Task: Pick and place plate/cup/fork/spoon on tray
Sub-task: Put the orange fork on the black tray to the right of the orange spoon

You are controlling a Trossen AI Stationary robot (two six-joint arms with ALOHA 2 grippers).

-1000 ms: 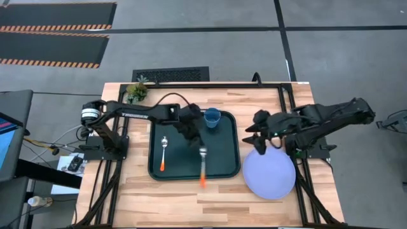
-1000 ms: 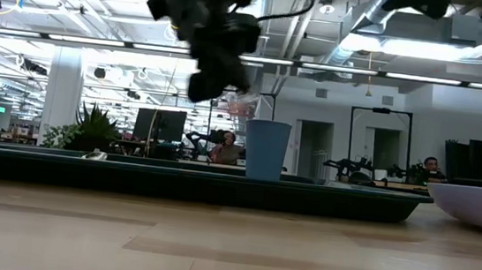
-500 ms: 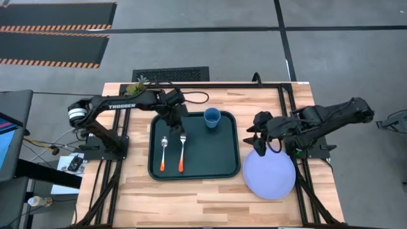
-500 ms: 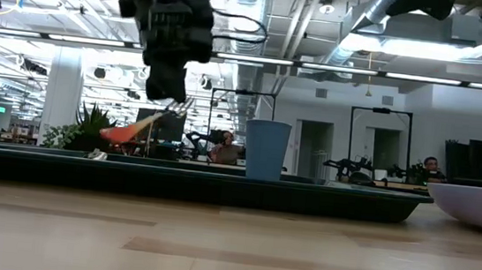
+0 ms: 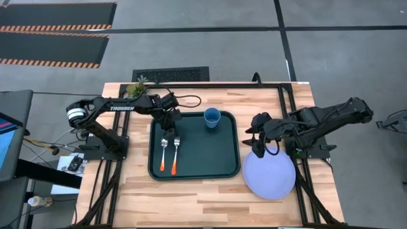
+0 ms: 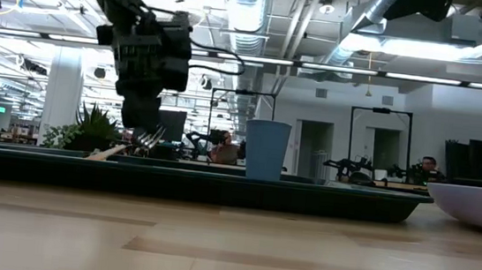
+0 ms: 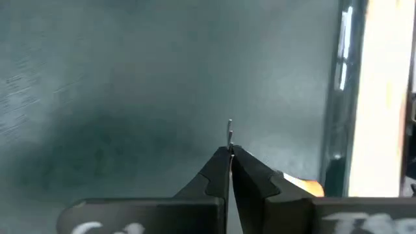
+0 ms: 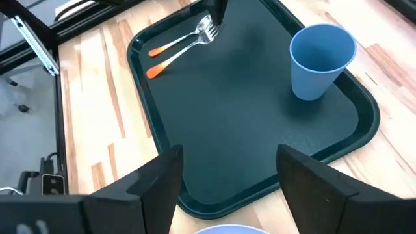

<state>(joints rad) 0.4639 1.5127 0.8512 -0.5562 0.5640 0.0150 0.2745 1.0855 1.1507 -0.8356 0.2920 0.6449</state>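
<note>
The dark green tray (image 5: 222, 166) lies mid-table. On it the blue cup (image 5: 212, 117) stands at the far right, and the spoon (image 5: 163, 154) lies flat at the left. The fork (image 5: 176, 154) is just right of the spoon. My left gripper (image 5: 173, 129) is over the tray's far left part, shut on the fork's tine end. The lavender-blue plate (image 5: 269, 175) rests on the table right of the tray. My right gripper (image 5: 257, 145) is open and empty, hovering over the plate's far left rim; its fingers (image 8: 162, 175) stand wide apart. My left gripper pinches the fork's metal tine end (image 7: 230, 133) between its two fingertips. It comes from above, slanting down. The fork is tilted: the tines (image 6: 148, 138) are raised, and the orange handle (image 6: 108, 151) slopes down to the tray beside the spoon.
A small potted plant (image 5: 137, 89) stands at the table's far left corner. A black frame (image 5: 289, 95) runs along the table's edges. Bare wood lies in front of the tray (image 5: 191, 197). The tray's middle and near right part (image 8: 247, 123) is bare.
My left gripper has carried the fork from the tray's near rim toward the table's left and far edge, then down. The fork now lies beside the spoon, its handle lowered to the tray. My right gripper has barely moved.
</note>
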